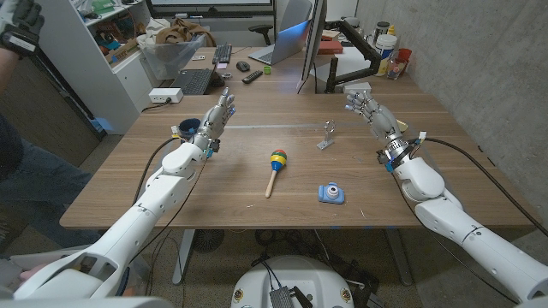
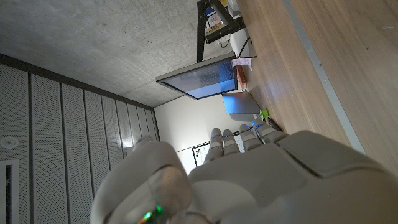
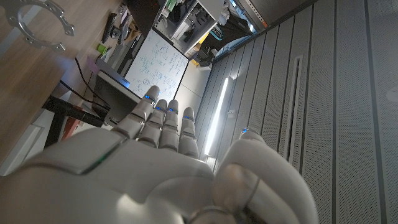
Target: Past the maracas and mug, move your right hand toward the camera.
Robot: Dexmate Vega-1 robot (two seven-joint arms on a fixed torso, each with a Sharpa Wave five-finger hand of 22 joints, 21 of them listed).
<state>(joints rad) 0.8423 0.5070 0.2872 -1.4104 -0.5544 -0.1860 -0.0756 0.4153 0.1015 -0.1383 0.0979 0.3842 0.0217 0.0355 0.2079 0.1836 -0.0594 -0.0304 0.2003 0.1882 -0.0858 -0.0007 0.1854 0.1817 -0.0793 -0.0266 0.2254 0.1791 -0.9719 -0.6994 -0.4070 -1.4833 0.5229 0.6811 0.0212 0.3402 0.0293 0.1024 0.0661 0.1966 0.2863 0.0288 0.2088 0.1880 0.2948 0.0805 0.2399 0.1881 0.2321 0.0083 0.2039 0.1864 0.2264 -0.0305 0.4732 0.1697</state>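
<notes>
Head view shows the right hand [image 1: 366,106] in the upper right of the frame, raised over the wooden table [image 1: 257,214], its fingers stretched out straight and close together, holding nothing and touching nothing. The right wrist view gives the same reading: the right hand's fingers [image 3: 163,121] reach out side by side with the thumb set apart, nothing between them.

At the frame's lower middle, just right of centre, lies the small blue camera [image 1: 332,194], well apart from the right hand and nearer the table's front edge. One maraca [image 1: 276,166] with a coloured head and wooden handle lies at the centre, left of the camera. A blue mug [image 1: 186,129] stands at the left, partly hidden behind the left arm. A small metal bracket [image 1: 326,137] stands between the maraca and the right hand.

The left hand [image 1: 219,112] is raised at upper left, fingers extended, empty.
</notes>
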